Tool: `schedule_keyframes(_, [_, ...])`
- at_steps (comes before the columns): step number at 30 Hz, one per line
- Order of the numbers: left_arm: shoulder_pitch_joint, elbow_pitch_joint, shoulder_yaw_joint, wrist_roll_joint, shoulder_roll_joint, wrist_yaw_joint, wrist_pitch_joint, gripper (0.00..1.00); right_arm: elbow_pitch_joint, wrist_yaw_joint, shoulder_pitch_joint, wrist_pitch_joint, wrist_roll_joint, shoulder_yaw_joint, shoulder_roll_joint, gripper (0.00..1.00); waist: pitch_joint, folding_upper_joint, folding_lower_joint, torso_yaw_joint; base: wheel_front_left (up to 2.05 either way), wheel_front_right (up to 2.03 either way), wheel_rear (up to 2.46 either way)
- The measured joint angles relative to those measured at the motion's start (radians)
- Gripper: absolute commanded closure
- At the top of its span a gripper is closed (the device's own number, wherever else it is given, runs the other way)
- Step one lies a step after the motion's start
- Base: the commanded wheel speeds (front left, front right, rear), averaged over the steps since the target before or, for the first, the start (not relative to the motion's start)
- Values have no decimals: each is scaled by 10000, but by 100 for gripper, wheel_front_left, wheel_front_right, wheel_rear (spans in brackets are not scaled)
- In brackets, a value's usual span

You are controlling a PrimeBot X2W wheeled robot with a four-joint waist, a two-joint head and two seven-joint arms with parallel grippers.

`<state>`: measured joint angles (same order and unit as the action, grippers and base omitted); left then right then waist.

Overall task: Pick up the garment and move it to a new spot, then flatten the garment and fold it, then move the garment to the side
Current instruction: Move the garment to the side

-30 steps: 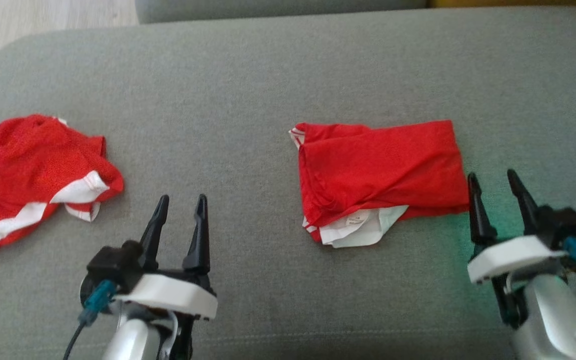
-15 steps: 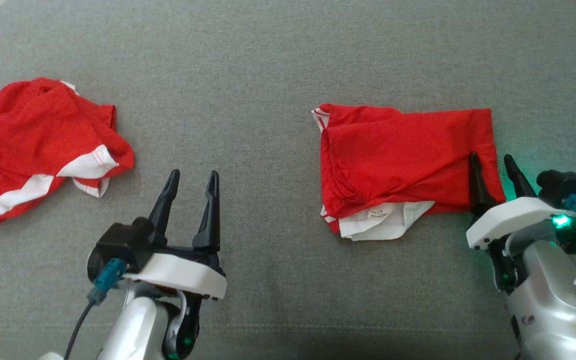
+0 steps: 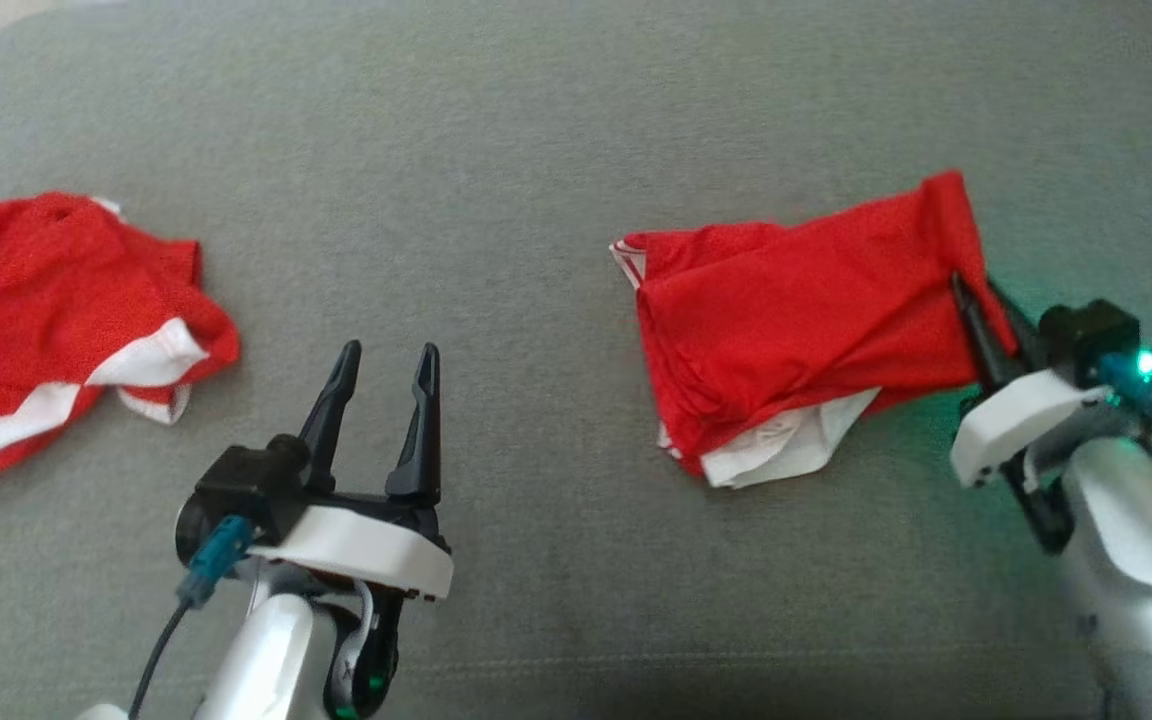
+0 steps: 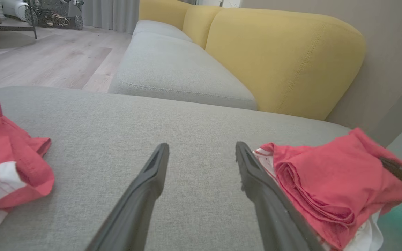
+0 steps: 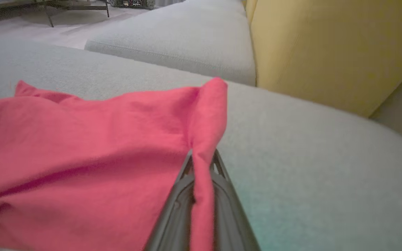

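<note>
A folded red garment (image 3: 796,320) with a white lining showing at its near edge lies on the grey sofa cushion (image 3: 496,150), right of centre. My right gripper (image 3: 976,300) is shut on its right edge, and that edge is pulled up off the cushion. In the right wrist view the red cloth (image 5: 82,146) is pinched between the fingers of my right gripper (image 5: 202,157). My left gripper (image 3: 383,355) stands open over bare cushion, left of the garment (image 4: 326,177), holding nothing.
A second red garment with white stripes (image 3: 46,310) lies crumpled at the cushion's left edge. A yellow backrest (image 4: 284,59) and another grey seat stand beyond the cushion, with wooden floor (image 4: 40,59) to the left.
My right gripper slid onto the folded garment's right edge, shut on it and raised that edge. The left arm held still; the head camera shifted.
</note>
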<state>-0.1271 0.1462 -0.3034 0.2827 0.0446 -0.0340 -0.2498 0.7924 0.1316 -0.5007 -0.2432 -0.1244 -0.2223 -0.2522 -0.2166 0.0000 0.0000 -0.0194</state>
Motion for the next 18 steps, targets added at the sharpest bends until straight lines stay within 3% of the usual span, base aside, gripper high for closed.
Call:
schedule_keyframes(4, [13,-54,84,2,0,4,0,0,-1032,0,-86,-48,1024,-430,-573,100,78,0,0,405,0,0,0])
schedule_keyframes(7, [3,-115,92,0,0,90,-15,0,-1237,0,-351,-48,1089,-736,-1022,100,-10,0,0,772,0,0,0])
schedule_keyframes(12, [-247,-161,-86,-2,-2,111,-59,0,-1271,0,-1331,337,351,-717,-2165,100,-537,0,0,1175,0,0,0])
schedule_keyframes(18, [-1250,-311,-198,-201,-8,174,-61,0,-721,0,-2590,1221,-895,441,-2999,100,-1437,0,0,1426,0,0,0])
